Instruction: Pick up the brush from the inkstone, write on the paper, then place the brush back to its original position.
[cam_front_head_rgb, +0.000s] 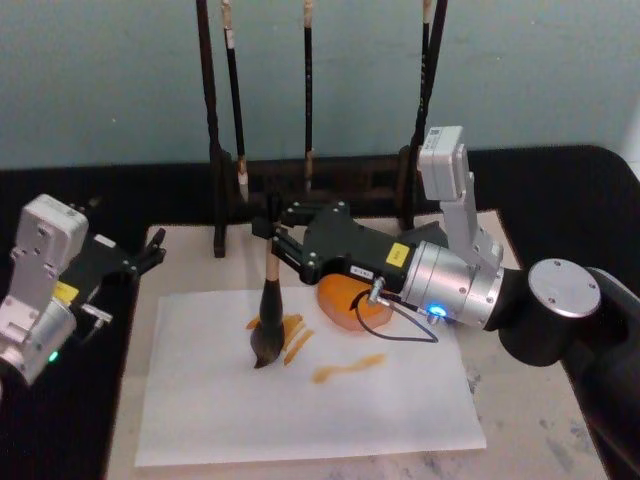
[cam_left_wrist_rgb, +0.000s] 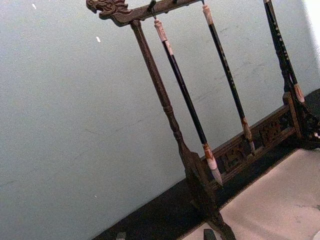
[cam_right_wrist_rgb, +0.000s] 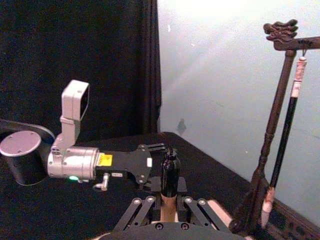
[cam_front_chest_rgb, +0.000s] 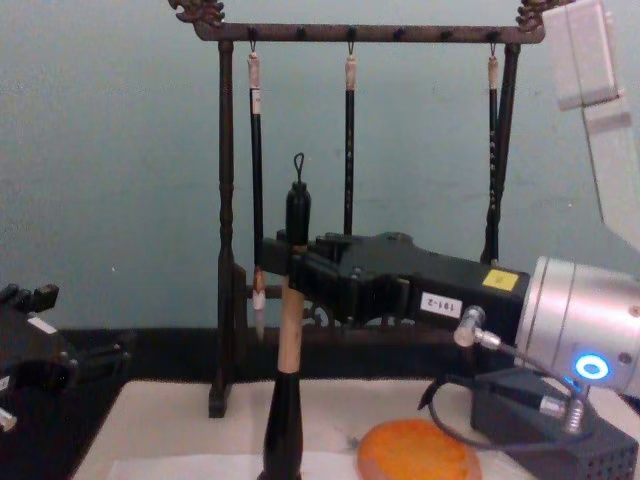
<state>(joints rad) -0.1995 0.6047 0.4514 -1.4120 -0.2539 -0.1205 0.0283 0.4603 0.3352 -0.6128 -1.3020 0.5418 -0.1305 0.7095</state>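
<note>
Felt mat (cam_front_head_rgb: 530, 420): beige, lies under everything.

Paper (cam_front_head_rgb: 300, 400): flat on the mat, with orange strokes (cam_front_head_rgb: 345, 370) near its centre.

Brush rack (cam_front_chest_rgb: 225, 250): stands at 12 o'clock beyond the paper, thin brushes hanging from it.

Right gripper (cam_front_head_rgb: 272, 232): reaches in from 3 o'clock, fingers clamped on the tan shaft just below the black end.

Left gripper (cam_front_head_rgb: 150, 252): at 10 o'clock off the paper, fingers spread, holding nothing.

Brush (cam_front_head_rgb: 270, 300): long axis near vertical, loop end up, bristles pointing down. The tip touches the paper at 9 o'clock from sheet centre, just beside an orange stroke.

Inkstone (cam_front_head_rgb: 345, 298): orange dish at 2 o'clock from the bristles, partly under the right gripper.
</note>
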